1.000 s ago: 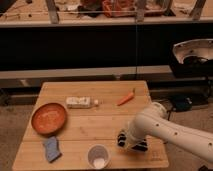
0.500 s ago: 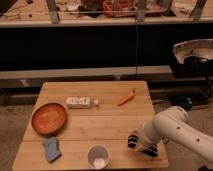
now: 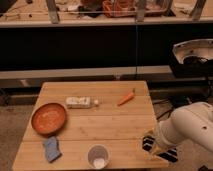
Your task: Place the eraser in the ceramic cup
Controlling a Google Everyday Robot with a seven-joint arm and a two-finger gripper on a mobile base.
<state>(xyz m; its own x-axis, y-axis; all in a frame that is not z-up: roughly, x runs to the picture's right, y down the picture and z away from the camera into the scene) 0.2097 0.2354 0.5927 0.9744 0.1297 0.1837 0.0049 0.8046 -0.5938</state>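
Note:
The ceramic cup point(image 3: 98, 156) is small, round and pale grey-white. It stands upright near the table's front edge, in the middle. A small white piece point(image 3: 100, 162) lies inside it at the bottom; it looks like the eraser. My gripper point(image 3: 159, 148) hangs at the table's front right corner, well to the right of the cup and apart from it. The white arm point(image 3: 192, 127) runs off to the right behind it.
An orange-brown plate point(image 3: 48, 119) sits at the left of the wooden table point(image 3: 110, 125). A blue sponge point(image 3: 51, 149) lies in front of the plate. A small bottle point(image 3: 80, 102) lies on its side at the back. A carrot point(image 3: 126, 98) lies at the back right. Dark shelving stands behind.
My arm and gripper have moved right, away from the cup, from over the table's front right part to its right corner. The objects on the table have not moved.

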